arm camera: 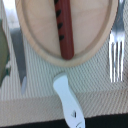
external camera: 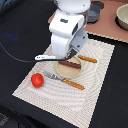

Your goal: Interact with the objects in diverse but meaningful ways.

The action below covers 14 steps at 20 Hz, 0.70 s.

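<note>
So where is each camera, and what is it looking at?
Exterior view: off the arm, looking down at the placemat; the white arm shows.
Wrist view: on the wrist, looking straight down at the plate; a white object beside the plate shows.
Both show the plate, sausage, fork and knife.

The plate (external camera: 70,71) lies on the placemat (external camera: 95,90) and carries the sausage stick (external camera: 71,64). The fork (external camera: 65,81) lies just beside the plate, the knife (external camera: 87,59) on its opposite side. The tomato (external camera: 37,80) sits towards the exterior view's left of the plate.
</note>
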### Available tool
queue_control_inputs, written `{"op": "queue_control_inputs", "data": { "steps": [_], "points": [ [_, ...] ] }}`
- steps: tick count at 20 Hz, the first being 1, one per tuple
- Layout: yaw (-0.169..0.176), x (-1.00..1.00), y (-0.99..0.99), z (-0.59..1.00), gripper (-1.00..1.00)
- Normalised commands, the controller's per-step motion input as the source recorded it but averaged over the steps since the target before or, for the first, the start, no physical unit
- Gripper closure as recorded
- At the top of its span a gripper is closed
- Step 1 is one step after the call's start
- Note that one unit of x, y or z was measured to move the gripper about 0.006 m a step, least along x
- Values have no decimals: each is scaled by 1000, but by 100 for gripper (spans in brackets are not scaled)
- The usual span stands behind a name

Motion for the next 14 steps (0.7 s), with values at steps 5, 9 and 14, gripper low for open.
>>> {"op": "queue_control_inputs", "data": {
  "steps": [5, 9, 14],
  "points": [
    [0, -767, 113, -37, -100],
    [0, -826, 5, -161, -100],
    [0, -775, -10, -277, -100]
  ]
}}
